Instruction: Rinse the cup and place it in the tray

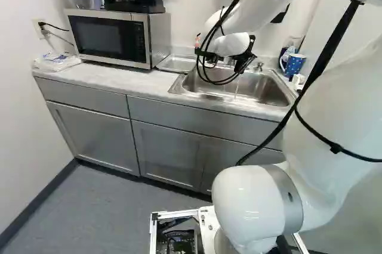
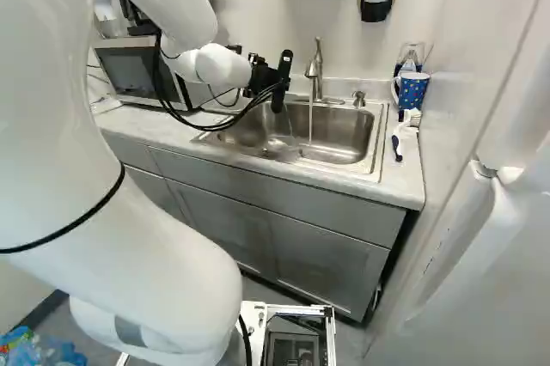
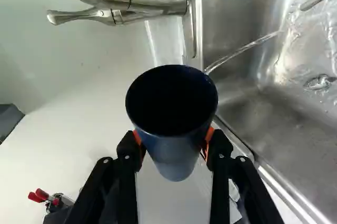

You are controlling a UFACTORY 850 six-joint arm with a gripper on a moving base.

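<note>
- The hand (image 2: 280,82) grasps the dark blue cup (image 3: 174,153) between orange pads (image 3: 209,135).
- The cup is held over the sink (image 2: 344,136).
- Water runs from the faucet (image 2: 317,76).
- A metal tray (image 1: 176,63) lies between microwave (image 1: 146,42) and sink.

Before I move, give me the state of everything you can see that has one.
Hand: shut on the cup.
Cup: held up over the sink, water running off its rim.
Faucet: on, stream falling into the sink.
Sink: water splashing in it.
Metal tray: cup not in it.
Polka-dot mug: upright.
Microwave: door shut.
Cabinet doors: shut.
</note>
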